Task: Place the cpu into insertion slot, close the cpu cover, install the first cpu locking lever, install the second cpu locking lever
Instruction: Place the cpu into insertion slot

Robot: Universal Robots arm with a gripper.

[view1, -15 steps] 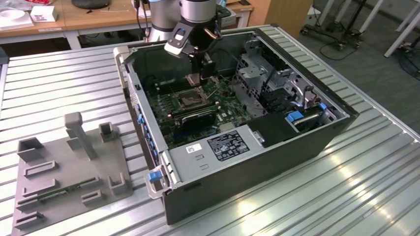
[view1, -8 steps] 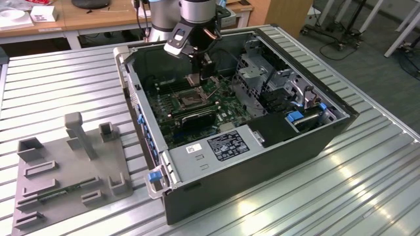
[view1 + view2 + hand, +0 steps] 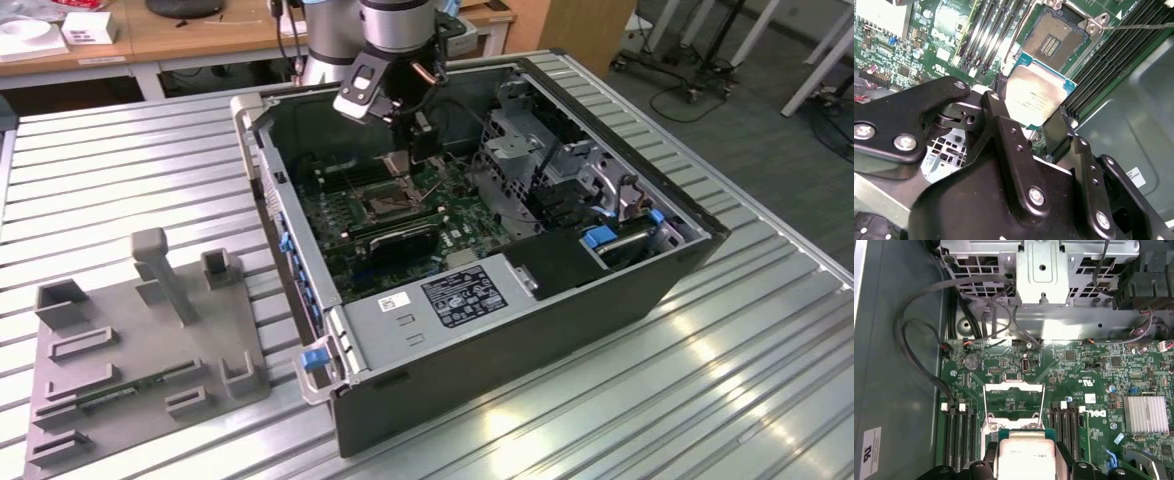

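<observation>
Step one's on: your fingers [image 3: 1055,131] clamp the cpu [image 3: 1036,95] near the open socket [image 3: 1054,42], not seated yet. It'll need squaring up flat, I reckon.

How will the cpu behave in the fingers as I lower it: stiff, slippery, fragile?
Probably rigid: the cpu looks like a flat metal-topped plate, unbent between the fingers. Possibly slippery, since they seem to pinch only its thin edges. Likely light yet fragile: a thin chip close to the socket with its exposed contacts.
</observation>
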